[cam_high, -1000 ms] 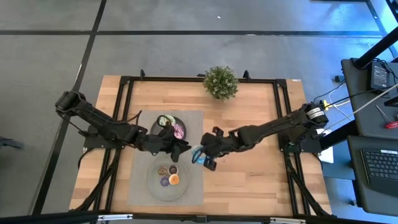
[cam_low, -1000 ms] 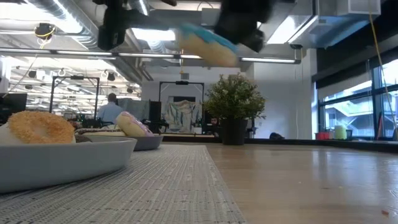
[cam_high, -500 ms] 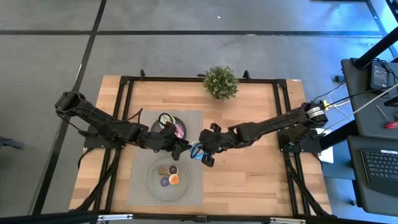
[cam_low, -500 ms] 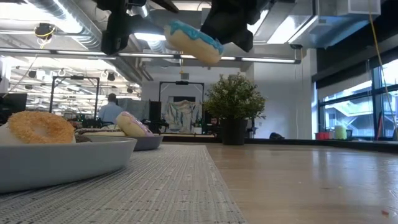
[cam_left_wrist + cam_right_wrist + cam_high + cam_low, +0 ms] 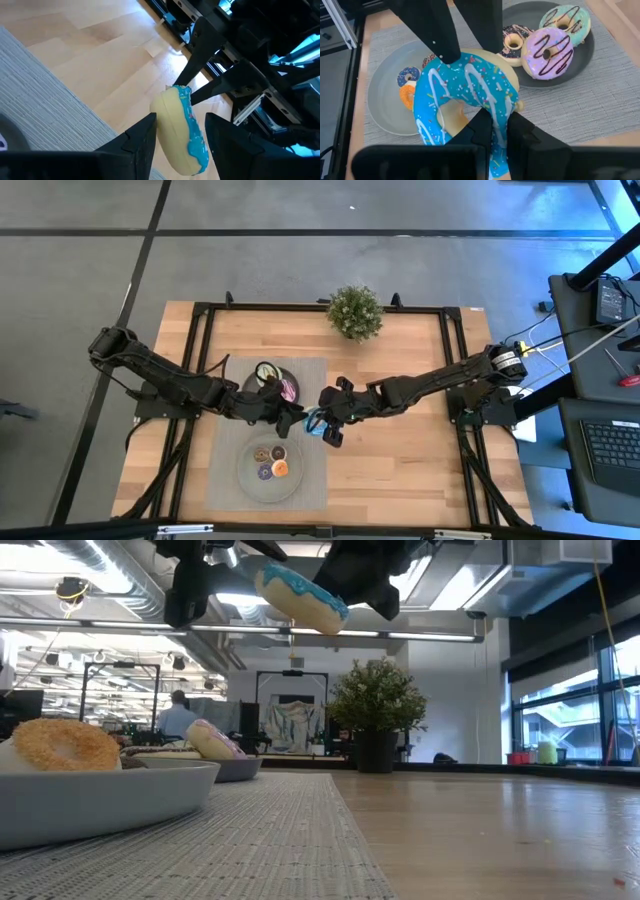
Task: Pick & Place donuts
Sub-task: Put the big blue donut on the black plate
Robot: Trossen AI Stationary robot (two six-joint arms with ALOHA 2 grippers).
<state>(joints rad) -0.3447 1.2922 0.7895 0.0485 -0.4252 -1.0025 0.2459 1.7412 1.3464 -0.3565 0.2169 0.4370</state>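
The blue-glazed donut (image 5: 314, 423) hangs in the air over the grey mat's right edge, with my right gripper (image 5: 498, 120) shut on it. My left gripper (image 5: 180, 117) is open. Its two fingers stand on either side of the donut's (image 5: 177, 135) far rim, one at the glazed face and one at the cream underside. A dark plate (image 5: 580, 55) holds a green, a pink-striped and a chocolate-white donut. Mini donuts lie on the light plate (image 5: 385, 100). My right gripper pinches the donut's ring wall (image 5: 497, 107) between its two fingers, one at the hole and one outside the rim. The fingers slant down from the table's right. The donut is lifted clear and tilted, glaze up (image 5: 300, 598). My left gripper's fingers (image 5: 442, 45) flank the opposite rim; whether they touch it, I cannot tell.
A potted plant (image 5: 355, 310) stands at the table's far edge. The grey mat (image 5: 225, 470) carries both plates, the dark one (image 5: 275, 383) farther and the light one (image 5: 270, 465) nearer. Bare wood (image 5: 400, 470) spreads to the mat's right.
My right gripper has carried the blue donut a little toward the table's left and slightly up, bringing its rim between my left gripper's fingers. The donut stays clear of the table and tilted.
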